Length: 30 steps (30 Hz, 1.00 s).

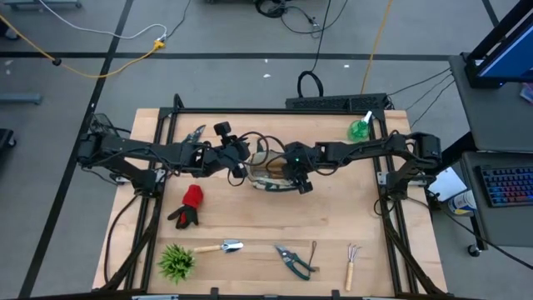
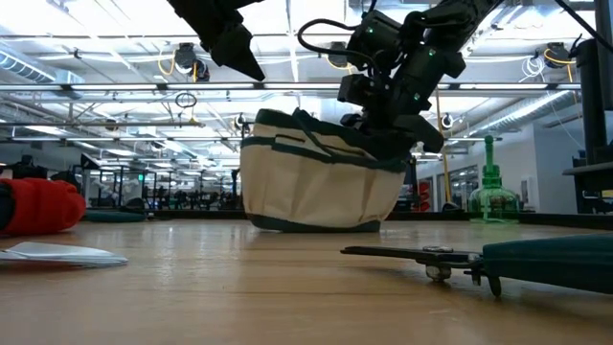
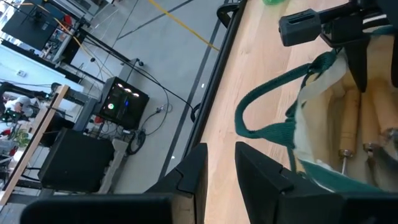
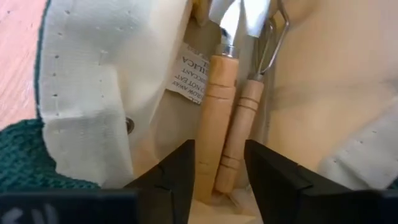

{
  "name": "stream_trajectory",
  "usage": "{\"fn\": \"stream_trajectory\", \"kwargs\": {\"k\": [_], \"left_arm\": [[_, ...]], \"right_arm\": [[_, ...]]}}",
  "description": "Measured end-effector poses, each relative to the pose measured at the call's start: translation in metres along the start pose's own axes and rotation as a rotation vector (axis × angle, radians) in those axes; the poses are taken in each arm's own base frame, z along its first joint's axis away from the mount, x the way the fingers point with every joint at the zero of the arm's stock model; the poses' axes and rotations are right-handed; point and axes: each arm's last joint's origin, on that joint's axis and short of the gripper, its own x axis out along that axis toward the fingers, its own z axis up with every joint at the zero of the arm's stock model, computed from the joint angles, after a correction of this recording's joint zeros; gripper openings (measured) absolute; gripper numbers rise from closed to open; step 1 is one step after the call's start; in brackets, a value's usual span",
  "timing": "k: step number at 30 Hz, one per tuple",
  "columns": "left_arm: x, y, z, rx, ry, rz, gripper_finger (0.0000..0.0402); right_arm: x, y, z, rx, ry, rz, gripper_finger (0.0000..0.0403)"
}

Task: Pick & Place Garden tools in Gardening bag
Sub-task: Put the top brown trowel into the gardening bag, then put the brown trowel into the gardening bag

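The cream gardening bag (image 1: 268,173) with green trim stands upright on its base at the table's middle; it also shows in the low view (image 2: 316,177). At least three wooden-handled tools (image 4: 214,130) lie inside it. My right gripper (image 1: 297,180) is open over the bag's right rim, and two handle ends show between its fingers (image 4: 219,168); I cannot tell whether they touch. My left gripper (image 1: 238,164) hovers just left of the bag, slightly open and empty (image 3: 221,171). A green handle loop (image 3: 264,124) stands up from the bag's far rim.
On the table lie a red-and-black glove (image 1: 190,205), a trowel (image 1: 219,247), a green tuft plant (image 1: 175,261), pruners (image 1: 294,259), a small fork (image 1: 352,264), another pruner (image 1: 196,133) and a green spray bottle (image 1: 360,128).
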Motion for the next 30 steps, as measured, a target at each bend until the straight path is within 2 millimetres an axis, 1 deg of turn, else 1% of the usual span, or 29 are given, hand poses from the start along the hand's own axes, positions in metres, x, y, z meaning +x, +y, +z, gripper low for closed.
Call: {"fn": "stream_trajectory", "kwargs": {"k": [5, 9, 16, 21, 30], "left_arm": [[0.000, 0.000, 0.000, 0.000, 0.000, 0.000, 0.0088], [0.000, 0.000, -0.001, 0.005, 0.006, -0.001, 0.0088], [0.000, -0.002, -0.007, -0.036, 0.061, -0.017, 0.0088], [-0.001, -0.006, -0.011, -0.052, 0.081, -0.126, 0.0088], [-0.003, -0.014, -0.011, -0.142, 0.076, -0.386, 0.0088]], "right_arm": [[0.000, 0.000, 0.001, 0.033, -0.008, -0.005, 0.0163], [-0.007, 0.001, 0.005, 0.033, -0.032, -0.014, 0.0171], [-0.030, 0.000, 0.010, 0.031, -0.078, -0.037, 0.0172], [-0.041, -0.001, 0.013, 0.039, -0.114, -0.056, 0.0171], [-0.040, 0.000, 0.014, 0.043, -0.114, -0.051, 0.0167]]}}
